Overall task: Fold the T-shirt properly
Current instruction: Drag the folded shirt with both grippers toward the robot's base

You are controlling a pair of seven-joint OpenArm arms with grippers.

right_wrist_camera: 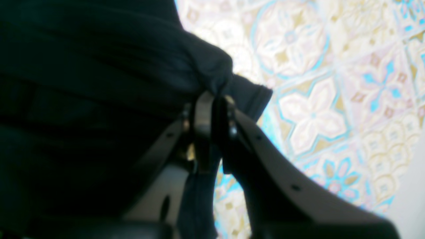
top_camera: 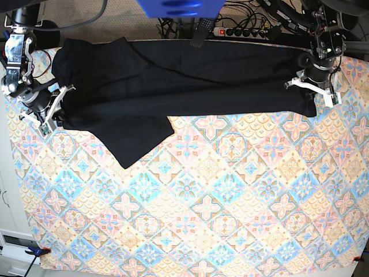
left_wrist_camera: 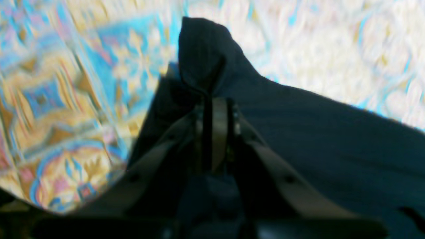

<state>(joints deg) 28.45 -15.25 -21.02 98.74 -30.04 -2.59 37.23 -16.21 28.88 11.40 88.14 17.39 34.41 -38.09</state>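
In the left wrist view, the left gripper (left_wrist_camera: 215,109) has its jaws pressed together on a pinch of the T-shirt (left_wrist_camera: 298,132), with a peak of black fabric bunched just past the fingertips and the rest sloping away over the tablecloth (left_wrist_camera: 66,99); the blur hides how much cloth sits between the jaws. In the right wrist view, the right gripper (right_wrist_camera: 212,106) is likewise clamped on a gathered fold of the T-shirt (right_wrist_camera: 99,83), a small flap of hem poking out beside the fingertips above the patterned tablecloth (right_wrist_camera: 315,116). Only the base view shows the whole layout: the T-shirt (top_camera: 190,81) lies stretched in a long band along the table's far edge, one sleeve spilling toward the middle on the far-left side, the left gripper (top_camera: 314,83) holding its end near the far-right corner and the right gripper (top_camera: 49,107) holding its end near the far-left corner, with the tablecloth (top_camera: 202,202) bare in front. The cloth looks light, soft and limp, so it should sag and crease wherever unsupported; corners and hems, gripped as now, seem the sensible holds, and keeping it taut between both ends would likely keep the fold clean.
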